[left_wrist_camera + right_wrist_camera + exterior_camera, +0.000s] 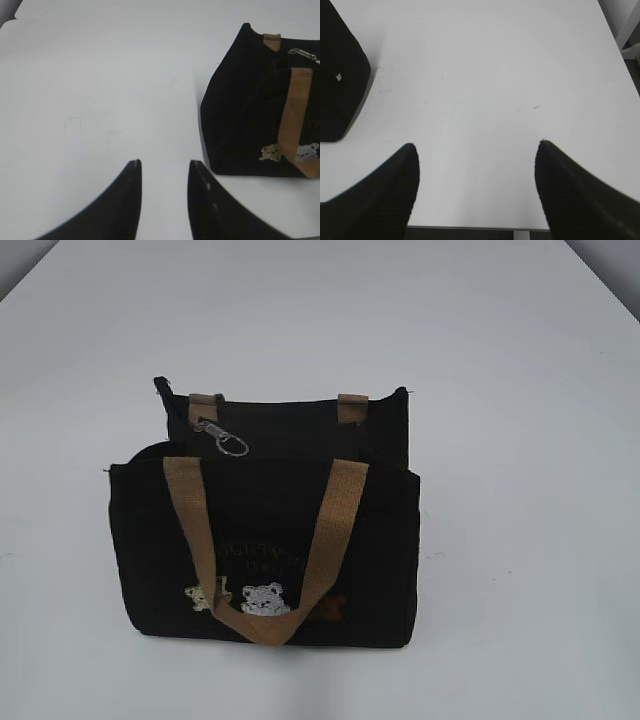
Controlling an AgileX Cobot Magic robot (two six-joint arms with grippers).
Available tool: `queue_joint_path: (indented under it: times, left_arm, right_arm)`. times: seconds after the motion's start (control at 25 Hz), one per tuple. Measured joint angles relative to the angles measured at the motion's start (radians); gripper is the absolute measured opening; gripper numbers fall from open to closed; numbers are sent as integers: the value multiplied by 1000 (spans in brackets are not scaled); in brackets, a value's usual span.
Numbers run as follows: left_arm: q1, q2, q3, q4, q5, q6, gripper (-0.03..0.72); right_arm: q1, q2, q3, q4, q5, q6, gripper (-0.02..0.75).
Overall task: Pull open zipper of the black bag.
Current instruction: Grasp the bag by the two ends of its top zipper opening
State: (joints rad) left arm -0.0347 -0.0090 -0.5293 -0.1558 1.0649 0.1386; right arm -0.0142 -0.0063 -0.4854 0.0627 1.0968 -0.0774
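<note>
Left gripper [164, 167] jaws narrowly parted; right gripper [477, 150] jaws wide, both empty.

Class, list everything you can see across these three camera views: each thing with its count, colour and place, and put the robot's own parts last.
bag: one, black, middle of the table, standing upright
handles: two, tan, front one hanging over the bag's front, back one showing only at its top edge
bears: three, one tan, one white, one brown, low on the bag's front
zipper: one, black with silver ring pull, at the bag's top left
table: one, white, under the bag
left gripper: one, black fingers apart, empty, left of the bag
right gripper: one, black fingers wide apart, empty, right of the bag
</note>
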Motion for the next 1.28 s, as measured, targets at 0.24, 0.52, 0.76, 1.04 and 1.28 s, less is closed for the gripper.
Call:
queue_joint_path:
  times: [0.24, 0.52, 0.76, 1.04, 1.28]
  left_arm:
    - [0, 0, 0, 0, 0, 0, 239]
    - [0, 0, 0, 0, 0, 0, 239]
    - [0, 0, 0, 0, 0, 0, 239]
    - [0, 0, 0, 0, 0, 0, 239]
    - [0, 0, 0, -4, 0, 0, 239]
  right_arm:
    - [0, 0, 0, 0, 0, 0, 559]
    - [0, 0, 0, 0, 0, 0, 559]
    - [0, 0, 0, 0, 0, 0, 559]
    - [0, 0, 0, 0, 0, 0, 559]
    - [0, 0, 0, 0, 0, 0, 559]
